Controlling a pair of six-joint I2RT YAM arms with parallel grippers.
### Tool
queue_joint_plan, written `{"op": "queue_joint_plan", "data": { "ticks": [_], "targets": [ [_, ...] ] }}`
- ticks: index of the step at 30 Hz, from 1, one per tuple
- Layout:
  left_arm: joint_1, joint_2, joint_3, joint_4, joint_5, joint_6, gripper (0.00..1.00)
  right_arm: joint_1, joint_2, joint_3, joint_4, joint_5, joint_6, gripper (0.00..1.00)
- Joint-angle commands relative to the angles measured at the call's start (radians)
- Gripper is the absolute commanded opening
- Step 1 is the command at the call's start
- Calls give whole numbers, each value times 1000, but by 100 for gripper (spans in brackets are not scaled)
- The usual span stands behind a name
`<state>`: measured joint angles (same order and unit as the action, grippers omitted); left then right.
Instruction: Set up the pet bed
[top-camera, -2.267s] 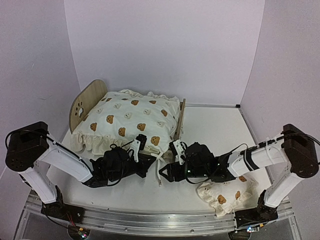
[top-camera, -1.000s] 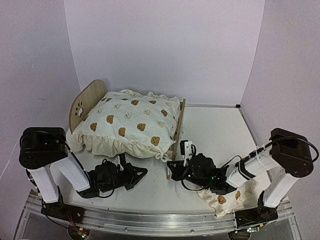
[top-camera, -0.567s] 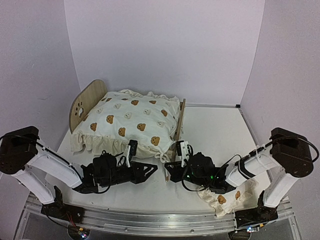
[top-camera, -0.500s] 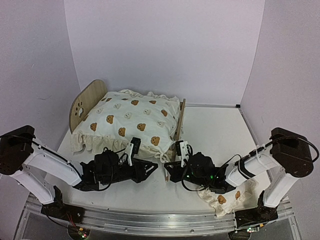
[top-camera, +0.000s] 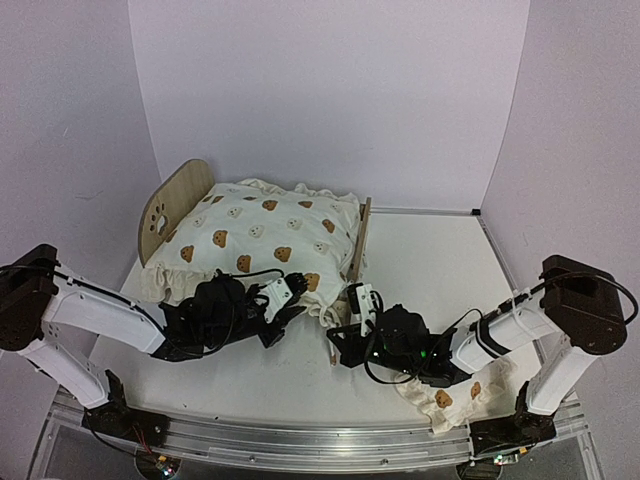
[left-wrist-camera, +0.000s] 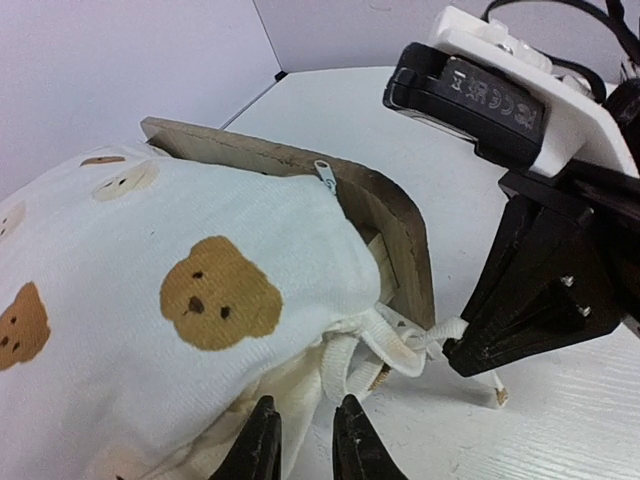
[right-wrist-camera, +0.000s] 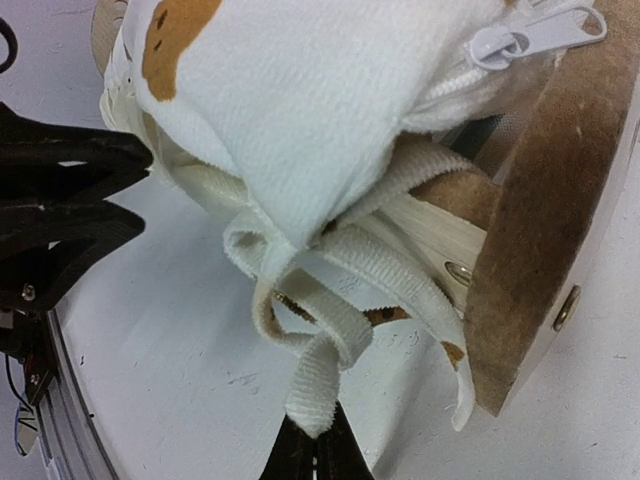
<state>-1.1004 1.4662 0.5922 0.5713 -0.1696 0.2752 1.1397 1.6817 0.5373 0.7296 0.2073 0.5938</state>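
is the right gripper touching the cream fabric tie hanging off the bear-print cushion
Touching. The right wrist view shows the right gripper shut on the looped end of the cream fabric tie.

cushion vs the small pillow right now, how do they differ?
Size: the cushion is far larger than the pillow.
Place: the cushion lies on the pet bed. The pillow lies on the table by the near right edge.
Cover: the cushion is almost fully in view. The pillow is partly hidden under the right arm.
Shared: both are cream fabric with brown bear print.
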Motion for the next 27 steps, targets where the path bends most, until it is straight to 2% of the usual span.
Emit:
{"op": "queue_joint_plan", "data": {
  "ticks": [1, 10, 18, 21, 24, 25, 27],
  "targets": [
    [10, 62, 89, 14, 49, 187, 20, 0, -28, 37, 27, -10, -21, 0],
    [39, 167, 158, 7, 131, 202, 19, -1, -39, 35, 27, -10, -24, 0],
    [43, 213, 188, 1, 59, 226, 17, 0, -44, 35, 28, -14, -23, 0],
    [43, 218, 194, 2, 22, 212, 12, -1, -38, 40, 30, -17, -16, 0],
    [42, 196, 190, 10, -33, 117, 5, -1, -32, 40, 29, -9, -6, 0],
    [41, 178, 187, 9, -55, 40, 1, -1, -31, 36, 26, 0, 4, 0],
    [26, 130, 161, 8, -129, -200, 0, -1, -34, 29, 6, 26, 40, 0]
  ]
}}
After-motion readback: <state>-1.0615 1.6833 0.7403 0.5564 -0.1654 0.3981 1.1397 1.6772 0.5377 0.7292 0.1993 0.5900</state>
